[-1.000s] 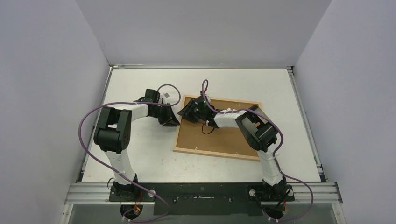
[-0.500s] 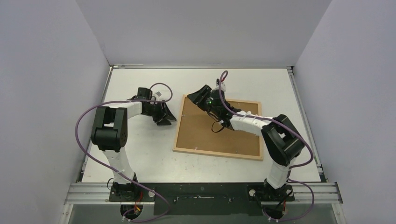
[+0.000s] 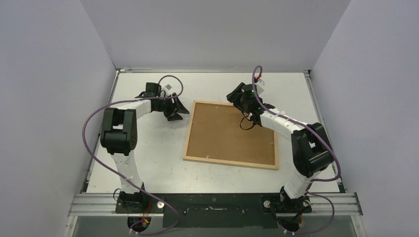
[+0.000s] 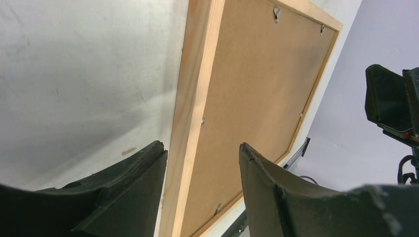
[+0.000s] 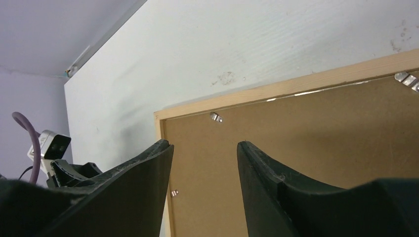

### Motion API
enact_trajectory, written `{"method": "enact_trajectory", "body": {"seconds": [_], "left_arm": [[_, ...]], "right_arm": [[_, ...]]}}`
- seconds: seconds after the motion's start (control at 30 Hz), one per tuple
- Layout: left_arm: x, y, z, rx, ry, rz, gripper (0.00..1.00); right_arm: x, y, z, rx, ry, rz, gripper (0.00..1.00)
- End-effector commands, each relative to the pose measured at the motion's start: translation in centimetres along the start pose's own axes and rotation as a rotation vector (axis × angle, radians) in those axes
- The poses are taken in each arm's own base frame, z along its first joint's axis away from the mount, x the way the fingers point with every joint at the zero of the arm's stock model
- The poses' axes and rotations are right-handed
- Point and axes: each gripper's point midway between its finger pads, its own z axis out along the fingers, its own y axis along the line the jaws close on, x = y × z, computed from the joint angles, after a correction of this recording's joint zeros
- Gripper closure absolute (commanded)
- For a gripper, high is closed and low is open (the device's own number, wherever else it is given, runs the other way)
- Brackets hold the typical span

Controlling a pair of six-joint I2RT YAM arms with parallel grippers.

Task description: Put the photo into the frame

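The frame [image 3: 188, 132] lies flat on the white table, back side up, with a brown backing board [image 3: 230, 133] filling it. The photo is hidden. My left gripper [image 3: 179, 111] hovers just left of the frame's far left corner, open and empty; its wrist view looks along the frame's pale wood bar [image 4: 195, 89] between the open left gripper [image 4: 200, 144]. My right gripper [image 3: 234, 96] hangs over the frame's far edge, also open and empty. In the right wrist view, the right gripper [image 5: 205, 143] has the frame's corner [image 5: 160, 118] and the board [image 5: 306, 128] below it.
Small metal tabs [image 5: 215, 117] hold the board along the frame's inner edge. Grey walls enclose the table on three sides. A metal rail [image 3: 217, 203] carries both arm bases at the near edge. Purple cables [image 3: 91, 129] loop off the arms.
The left gripper has shifted a little toward the far side; the right has left the frame's far left corner and swung toward the far right. Both sets of jaws opened wider.
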Motion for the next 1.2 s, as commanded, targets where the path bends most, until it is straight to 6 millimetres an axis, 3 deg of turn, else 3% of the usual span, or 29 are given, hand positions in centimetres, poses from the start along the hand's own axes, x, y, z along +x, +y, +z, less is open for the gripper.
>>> {"method": "enact_trajectory", "body": {"seconds": [0.0,0.23,0.4,0.6,0.8,1.0,1.17], "left_arm": [[-2.3,-1.0,1.2,0.007,-0.039,0.064,0.45],[-1.9,0.4,3.3,-0.078,-0.002,0.127,0.44],[-1.3,2.0,4.2,-0.151,0.031,0.136,0.52],[0.0,4.2,4.5,-0.273,0.089,0.168,0.6],[0.7,4.1,4.6,-0.252,0.12,0.158,0.68],[2.7,3.5,4.9,-0.189,0.167,0.11,0.81],[4.9,3.9,4.7,-0.196,0.187,0.077,0.89]], "right_arm": [[0.4,1.5,1.2,-0.028,0.046,-0.032,0.49],[3.7,3.1,4.7,-0.1,0.127,0.061,0.52],[5.9,5.8,6.6,-0.195,0.179,-0.018,0.57],[7.2,4.5,8.7,-0.116,0.209,-0.166,0.61],[7.6,3.4,9.7,-0.076,0.225,-0.245,0.61],[6.9,2.4,8.6,-0.013,0.229,-0.267,0.61],[5.4,-0.3,7.1,0.132,0.207,-0.224,0.61]]}}
